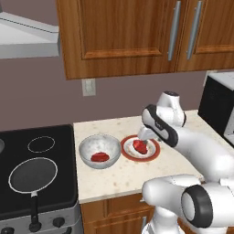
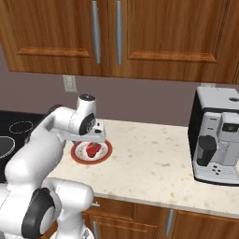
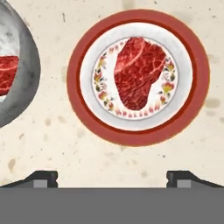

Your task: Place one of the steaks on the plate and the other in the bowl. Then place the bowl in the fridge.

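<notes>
Gripper (image 3: 112,177) was spread wide and held nothing, hanging over the counter (image 1: 123,176) just above the plate (image 1: 155,153); in the hand view its two dark fingertips (image 3: 41,178) stood far apart at the bottom, with bare counter between them. One steak (image 3: 139,72) lay flat in the middle of the red-rimmed plate, inside the ring of flower pattern, not touching the fingertips. Second steak (image 1: 100,157) lay in the bottom of the grey speckled bowl (image 1: 87,153). Bowl stood upright on the counter just beside the plate, on the stove side, rims close but apart. Black stove (image 1: 18,137) beside the counter carried a dark frying pan (image 1: 33,175) on its near burner. Coffee machine (image 2: 217,135) stood at the far end of the counter, well apart from the plate.
</notes>
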### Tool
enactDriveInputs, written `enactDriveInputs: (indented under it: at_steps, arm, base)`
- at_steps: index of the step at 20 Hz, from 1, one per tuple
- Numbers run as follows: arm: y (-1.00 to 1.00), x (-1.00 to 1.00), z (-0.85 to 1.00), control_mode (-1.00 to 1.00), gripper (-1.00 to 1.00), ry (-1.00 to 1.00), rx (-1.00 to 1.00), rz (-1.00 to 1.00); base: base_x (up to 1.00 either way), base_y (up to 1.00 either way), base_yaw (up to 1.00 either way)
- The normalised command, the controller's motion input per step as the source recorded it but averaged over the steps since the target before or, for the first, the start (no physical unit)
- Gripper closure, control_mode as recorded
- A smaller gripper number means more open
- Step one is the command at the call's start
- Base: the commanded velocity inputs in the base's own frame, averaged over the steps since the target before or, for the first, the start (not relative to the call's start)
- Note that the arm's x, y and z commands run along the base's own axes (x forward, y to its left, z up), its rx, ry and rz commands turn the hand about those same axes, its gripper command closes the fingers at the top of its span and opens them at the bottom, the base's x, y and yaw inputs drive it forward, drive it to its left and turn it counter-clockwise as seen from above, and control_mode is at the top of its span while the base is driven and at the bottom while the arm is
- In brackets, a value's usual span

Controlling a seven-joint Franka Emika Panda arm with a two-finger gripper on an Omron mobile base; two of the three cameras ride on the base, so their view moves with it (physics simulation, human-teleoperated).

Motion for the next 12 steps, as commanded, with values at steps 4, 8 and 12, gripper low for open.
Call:
enactDriveInputs:
  at_steps: [4,8,12]
  arm:
    - [-0.04,-0.92,0.51,-1.0,-1.0,-0.08,0.0,-0.02]
    - [-0.02,-0.91,0.28,-1.0,-1.0,-0.11,0.0,0.0]
    - [0.0,-0.83,0.43,-1.0,-1.0,-0.09,0.0,0.0]
  base:
    - [0.0,0.0,0.0]
    - [0.0,0.0,0.0]
    - [0.0,0.0,0.0]
